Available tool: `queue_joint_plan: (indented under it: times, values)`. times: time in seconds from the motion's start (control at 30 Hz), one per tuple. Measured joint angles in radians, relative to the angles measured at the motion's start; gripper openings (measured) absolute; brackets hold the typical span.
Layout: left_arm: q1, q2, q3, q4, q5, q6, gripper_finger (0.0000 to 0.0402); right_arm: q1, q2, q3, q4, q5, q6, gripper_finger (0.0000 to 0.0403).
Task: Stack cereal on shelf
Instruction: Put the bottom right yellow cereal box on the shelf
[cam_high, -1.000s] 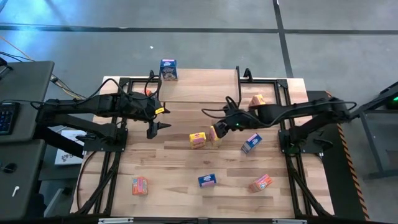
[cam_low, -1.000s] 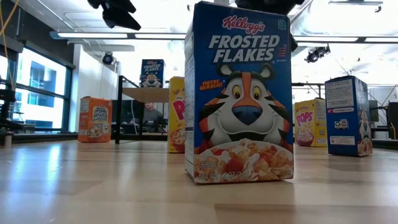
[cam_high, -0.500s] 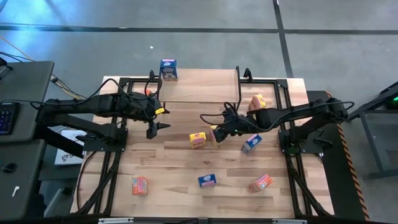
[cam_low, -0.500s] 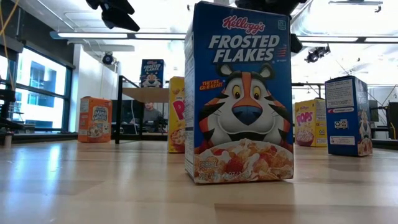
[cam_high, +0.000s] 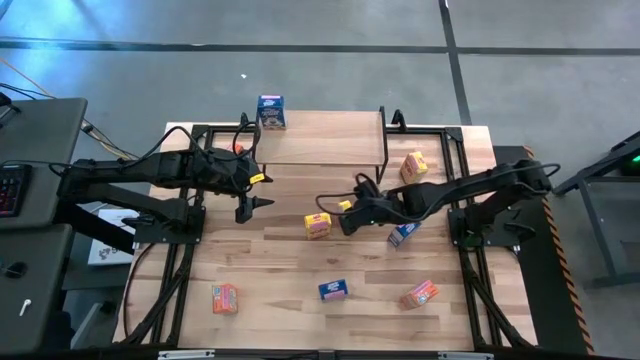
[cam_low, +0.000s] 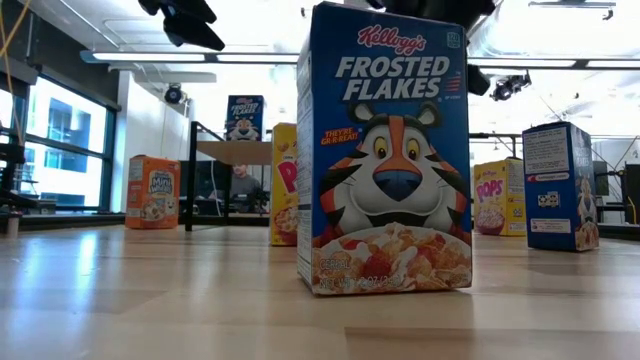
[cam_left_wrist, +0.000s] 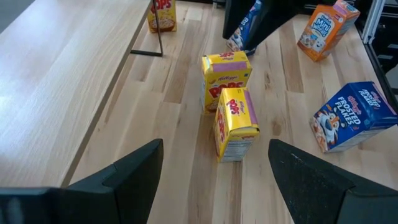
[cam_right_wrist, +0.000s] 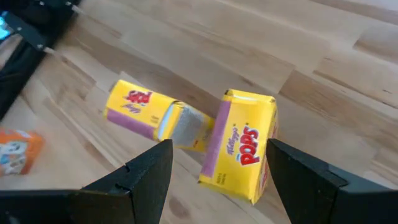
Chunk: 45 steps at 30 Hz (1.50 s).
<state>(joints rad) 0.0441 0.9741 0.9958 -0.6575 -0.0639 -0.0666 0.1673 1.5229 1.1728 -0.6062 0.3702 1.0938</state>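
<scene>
Two yellow cereal boxes stand together mid-table: both upright (cam_right_wrist: 239, 146), side by side, also visible in the high view (cam_high: 318, 226). My right gripper (cam_high: 344, 222) hovers over them, open, its fingers either side of one box (cam_left_wrist: 235, 121) without touching. My left gripper (cam_high: 252, 207) waits open, left of the boxes. A blue box (cam_high: 270, 110) stands at the far left corner of the shelf (cam_high: 320, 140). Other boxes rest on the table: yellow (cam_high: 413, 163), blue (cam_high: 403, 233), blue (cam_high: 333, 290), orange (cam_high: 224, 298), orange (cam_high: 420, 294).
The shelf's black legs (cam_left_wrist: 158, 31) stand just beyond the yellow pair. A blue box (cam_low: 385, 150) fills the low view's middle. Black arm frames run along both table sides. Bare wood lies between the left gripper and the near edge.
My right gripper has moved down over the two yellow boxes in the middle. Its fingers stay open. The left arm and all boxes have kept still.
</scene>
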Motion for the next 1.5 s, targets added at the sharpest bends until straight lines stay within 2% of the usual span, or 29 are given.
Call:
queue_joint_plan:
  times: [0.6,1.27,1.37,1.5]
  values:
    - [0.0,0.0,0.0,0.0,0.0,0.0,0.0282,0.0,0.092,0.0,0.011,0.003,0.006,0.0252]
    - [0.0,0.003,0.0,0.004,0.0,0.0,0.0282,0.011,0.136,-0.001,0.0,0.02,0.028,0.0252]
    - [0.0,0.003,0.0,0.004,0.0,0.0,0.0282,0.011,0.136,-0.001,-0.004,0.023,0.028,0.0243]
    - [0.0,0.003,0.0,0.004,0.0,0.0,0.0282,0.01,0.136,-0.001,-0.007,0.025,0.027,0.0206]
